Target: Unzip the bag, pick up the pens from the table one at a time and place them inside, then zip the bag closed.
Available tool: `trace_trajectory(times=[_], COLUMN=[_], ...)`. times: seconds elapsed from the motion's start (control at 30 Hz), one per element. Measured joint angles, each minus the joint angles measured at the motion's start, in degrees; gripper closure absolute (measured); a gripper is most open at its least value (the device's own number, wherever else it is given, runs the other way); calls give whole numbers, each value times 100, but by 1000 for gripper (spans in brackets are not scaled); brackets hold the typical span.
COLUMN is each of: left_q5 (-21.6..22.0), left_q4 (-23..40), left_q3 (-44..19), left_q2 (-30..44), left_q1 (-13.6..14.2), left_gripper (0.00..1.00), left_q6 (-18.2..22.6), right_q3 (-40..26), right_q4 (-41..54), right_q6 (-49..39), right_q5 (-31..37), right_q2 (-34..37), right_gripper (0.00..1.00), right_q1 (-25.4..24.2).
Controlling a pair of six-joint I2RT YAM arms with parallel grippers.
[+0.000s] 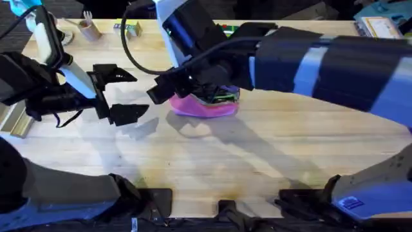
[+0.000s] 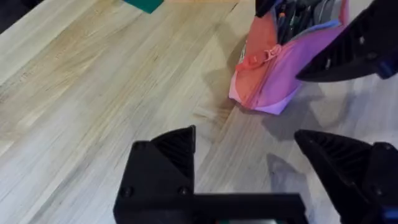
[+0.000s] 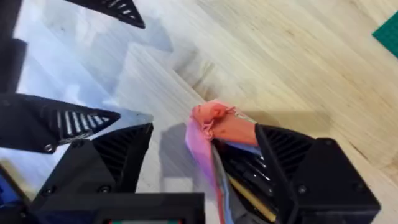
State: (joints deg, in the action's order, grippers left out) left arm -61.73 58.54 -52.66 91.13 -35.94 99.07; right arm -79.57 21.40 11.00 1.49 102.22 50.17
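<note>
Looming large and dark under the overhead camera, the right arm crosses from the upper right toward the middle, one of two arms at work; the left arm comes in from the lower left. Beneath them lies one broad light wooden surface [image 1: 270, 154] with plank seams. One pink bag [image 1: 205, 106] rests on it near the middle, partly covered by the right arm's end. The right claw [image 3: 205, 155] is spread, with one finger on either side of the bag's end; the bag's pink edge and its small pull sit between the fingers, and one finger is clear of the bag, though whether the other touches the fabric cannot be told. The left claw [image 1: 119, 93] is also spread wide, holding nothing, and hovers over bare wood just to the left of the bag, apart from it. In the left wrist view the bag [image 2: 280, 68] stands open at the top, showing its bluish-grey lining, with dark slim shapes inside. From overhead a streak of green and a streak of black show in the opening, which look like the two pens [image 1: 222, 96], though how many lie inside cannot be counted surely. Along the far edge of the surface stand a few small things, among them one brown cup [image 1: 89, 29] and one small yellow-green box [image 1: 132, 28].
</note>
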Motion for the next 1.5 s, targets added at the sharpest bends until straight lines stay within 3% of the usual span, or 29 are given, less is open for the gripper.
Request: trace_trajectory(times=[0.33, 0.97, 1.27, 1.5], left_q5=[0, 0, 0, 0], left_q4=[0, 0, 0, 0], left_q3=[0, 0, 0, 0], left_q2=[0, 0, 0, 0], left_q1=[0, 0, 0, 0], left_gripper=[7, 7, 7, 7], left_q6=[2, 2, 2, 2], right_q3=[-11, -20, -20, -20], right_q4=[-352, -459, -448, -634], right_q6=[-37, 99, 101, 149], right_q5=[344, 375, 428, 453], right_q2=[145, 633, 716, 714], right_gripper=[4, 41, 376, 553], right_q1=[115, 195, 192, 195])
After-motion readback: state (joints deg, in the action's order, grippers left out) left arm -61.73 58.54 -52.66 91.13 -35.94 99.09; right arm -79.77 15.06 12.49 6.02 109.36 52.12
